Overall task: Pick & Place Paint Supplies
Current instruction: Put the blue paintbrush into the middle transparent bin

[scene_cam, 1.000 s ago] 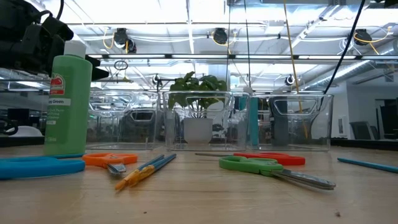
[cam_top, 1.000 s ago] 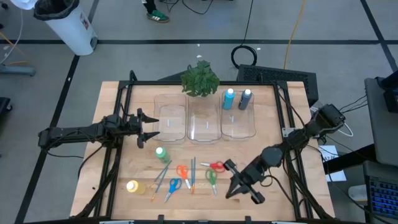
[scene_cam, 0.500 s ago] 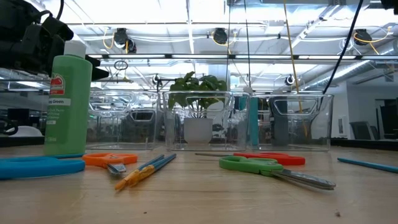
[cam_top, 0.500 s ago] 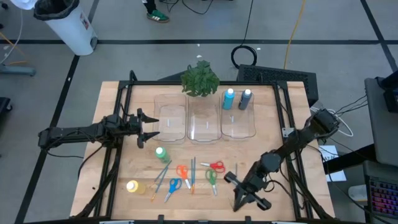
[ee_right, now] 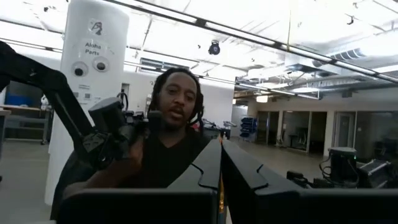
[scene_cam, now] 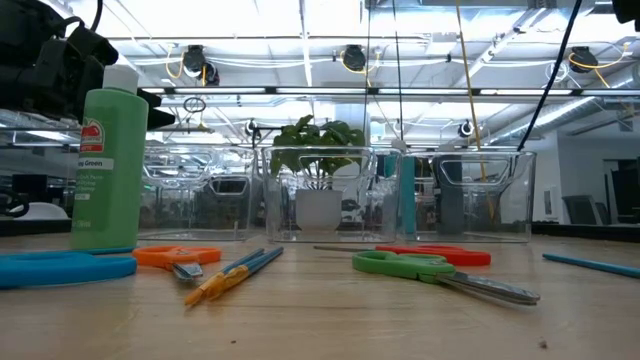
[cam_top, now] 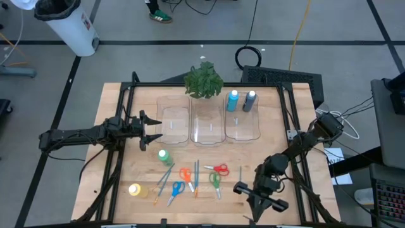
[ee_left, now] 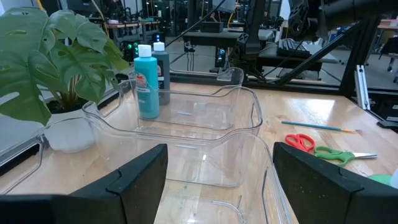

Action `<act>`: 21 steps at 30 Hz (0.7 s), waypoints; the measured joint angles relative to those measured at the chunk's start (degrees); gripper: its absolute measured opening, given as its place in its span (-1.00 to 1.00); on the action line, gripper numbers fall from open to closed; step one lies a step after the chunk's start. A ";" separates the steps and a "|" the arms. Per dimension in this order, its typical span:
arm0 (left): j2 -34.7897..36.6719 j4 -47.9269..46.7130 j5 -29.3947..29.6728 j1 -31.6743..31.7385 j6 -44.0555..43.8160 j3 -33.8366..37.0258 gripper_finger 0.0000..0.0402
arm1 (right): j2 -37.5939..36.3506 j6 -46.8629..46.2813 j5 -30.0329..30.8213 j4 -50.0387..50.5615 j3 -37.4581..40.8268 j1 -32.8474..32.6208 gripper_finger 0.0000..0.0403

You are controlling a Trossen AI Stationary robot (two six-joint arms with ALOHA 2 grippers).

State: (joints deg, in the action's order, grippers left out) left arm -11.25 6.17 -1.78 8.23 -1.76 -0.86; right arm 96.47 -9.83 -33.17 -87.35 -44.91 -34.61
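Note:
My left gripper [cam_top: 154, 130] hovers open at the table's left, level, facing the left clear bin [ee_left: 205, 155]. Over the table's near right, my right gripper [cam_top: 256, 212] is shut, tipped upward toward the near edge and holding a thin brush. Inside the right bin [cam_top: 243, 130] a light blue bottle [cam_top: 233, 100] and a dark bottle [cam_top: 250, 100] stand upright. Resting on the table are a green bottle [cam_top: 163, 156], a yellow bottle [cam_top: 135, 189], orange [cam_top: 185, 174], blue [cam_top: 176, 189], red [cam_top: 219, 168] and green scissors [cam_top: 215, 182], and several brushes [cam_top: 196, 174], one [cam_top: 240, 172] near my right arm.
A leafy plant [cam_top: 204, 80] stands at the far edge behind the middle bin [cam_top: 207, 126]. Black frame rails [cam_top: 120, 152] run along both sides of the table. A person [ee_right: 168, 143] shows in the right wrist view, beyond the table.
My right gripper has swung round from facing the scissors to facing the near edge and has tipped upward, drifting toward the table's near right. It stays shut. The brush near it, covered before, now shows on the table. My left arm has kept still.

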 joint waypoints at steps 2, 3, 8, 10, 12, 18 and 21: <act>0.00 0.00 0.00 0.00 0.02 0.00 0.47 | 0.00 0.62 -0.11 0.11 0.00 0.00 -1.00; 0.00 0.00 0.00 0.00 0.02 0.00 0.47 | -0.02 1.18 -0.13 0.31 0.00 0.00 -1.00; 0.00 0.02 0.00 0.00 0.02 0.00 0.46 | 0.00 1.74 -0.13 2.93 0.00 0.00 -1.00; 0.00 0.00 0.00 0.00 0.00 0.00 0.47 | 0.00 1.95 -0.06 3.30 0.00 0.00 -1.00; 0.00 0.00 0.00 0.00 0.01 0.00 0.47 | 0.00 1.95 -0.04 3.22 0.00 0.00 -1.00; 0.00 0.00 0.00 0.00 0.02 0.00 0.46 | -0.02 3.48 1.41 3.52 0.00 0.02 -1.00; 0.00 0.00 0.00 0.00 0.02 0.00 0.46 | -0.02 5.80 5.93 4.82 0.00 0.33 -1.00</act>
State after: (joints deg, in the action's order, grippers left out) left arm -11.25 6.17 -1.78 8.23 -1.74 -0.86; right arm 96.44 -4.03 -27.24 -82.53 -44.91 -34.28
